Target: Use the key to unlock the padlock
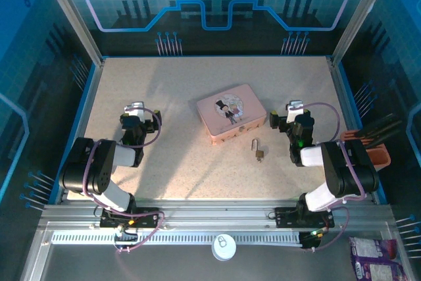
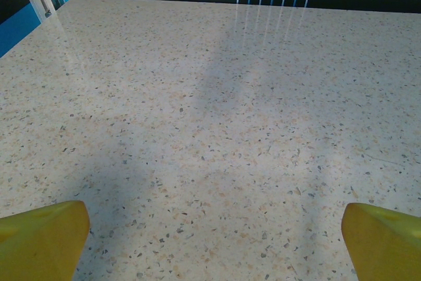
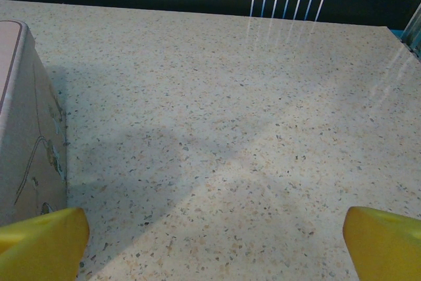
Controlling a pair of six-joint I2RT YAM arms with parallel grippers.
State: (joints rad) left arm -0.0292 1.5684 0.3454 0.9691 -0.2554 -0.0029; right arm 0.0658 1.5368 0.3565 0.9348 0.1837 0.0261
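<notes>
The tiny padlock (image 1: 258,151), brass body with a thin silver shackle, lies on the speckled table just in front of the pink tin (image 1: 231,112). I cannot make out the key in any view. My left gripper (image 1: 135,108) hovers over the left part of the table, open, its yellow fingertips (image 2: 46,235) wide apart over bare tabletop. To the right of the padlock, my right gripper (image 1: 294,108) is open too. Its yellow fingertips (image 3: 385,238) frame bare table, with the pink tin's side (image 3: 26,143) at the left edge of that view.
Blue rails and metal posts (image 1: 84,37) border the table. An orange-brown holder (image 1: 375,151) sits beyond the right edge. A white round cap (image 1: 223,247) and a purple packet (image 1: 375,256) lie on the near shelf below the arm bases.
</notes>
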